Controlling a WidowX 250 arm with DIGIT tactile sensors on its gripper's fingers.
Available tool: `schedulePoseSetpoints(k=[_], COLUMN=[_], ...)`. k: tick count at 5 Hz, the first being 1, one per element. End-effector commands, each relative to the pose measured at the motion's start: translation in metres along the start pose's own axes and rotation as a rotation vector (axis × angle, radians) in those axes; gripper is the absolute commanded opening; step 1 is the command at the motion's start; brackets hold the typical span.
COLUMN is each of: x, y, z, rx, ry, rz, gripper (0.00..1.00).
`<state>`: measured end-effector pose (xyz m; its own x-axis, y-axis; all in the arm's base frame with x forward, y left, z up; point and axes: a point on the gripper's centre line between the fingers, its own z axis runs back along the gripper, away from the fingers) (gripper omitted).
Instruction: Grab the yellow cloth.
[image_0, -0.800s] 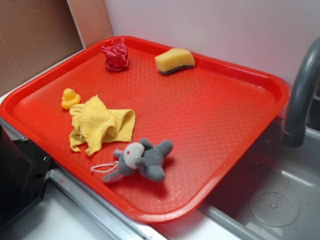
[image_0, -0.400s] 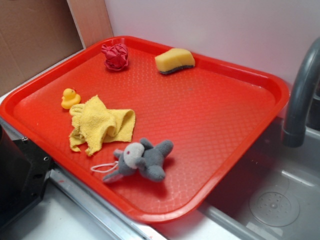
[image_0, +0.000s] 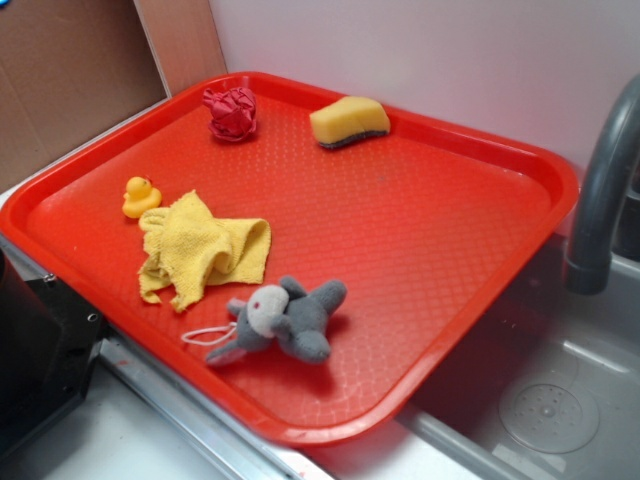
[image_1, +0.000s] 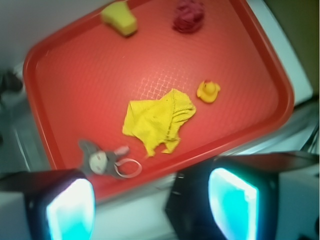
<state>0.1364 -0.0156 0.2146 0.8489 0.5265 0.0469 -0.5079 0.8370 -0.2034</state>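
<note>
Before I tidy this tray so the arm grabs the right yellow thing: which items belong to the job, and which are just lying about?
Belongs to the job:
- yellow cloth
- gripper, above the tray, jaws apart, holding nothing

Just lying about:
- rubber duck
- yellow sponge
- grey plush toy
- red crumpled ball
- red tray

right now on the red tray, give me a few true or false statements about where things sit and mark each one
1. The yellow cloth lies crumpled between the rubber duck and the grey plush toy. True.
2. The gripper is shut on the cloth. False: in the wrist view its fingers are spread and well above the red tray, holding nothing.
3. The sponge sits near the tray's far rim. True.
4. The crumpled red item lies on top of the cloth. False: it sits apart, at the far rim beside the sponge.
5. The plush toy is in the sink. False: it lies on the tray.
</note>
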Motion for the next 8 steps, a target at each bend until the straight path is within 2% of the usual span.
schedulePoseSetpoints(k=[1, 2, 4, 6, 8], x=[0.017, 0.023, 0.038, 0.042, 0.030], y=[-0.001, 0.005, 0.017, 0.034, 0.039], z=[-0.038, -0.068, -0.125, -0.170, -0.186], rx=[0.006, 0.015, 0.093, 0.179, 0.195], ry=[-0.136, -0.123, -0.133, -0.217, -0.229], rz=[0.478, 0.645, 0.670, 0.689, 0.654], gripper=[1.00, 1.00, 1.00, 1.00, 1.00])
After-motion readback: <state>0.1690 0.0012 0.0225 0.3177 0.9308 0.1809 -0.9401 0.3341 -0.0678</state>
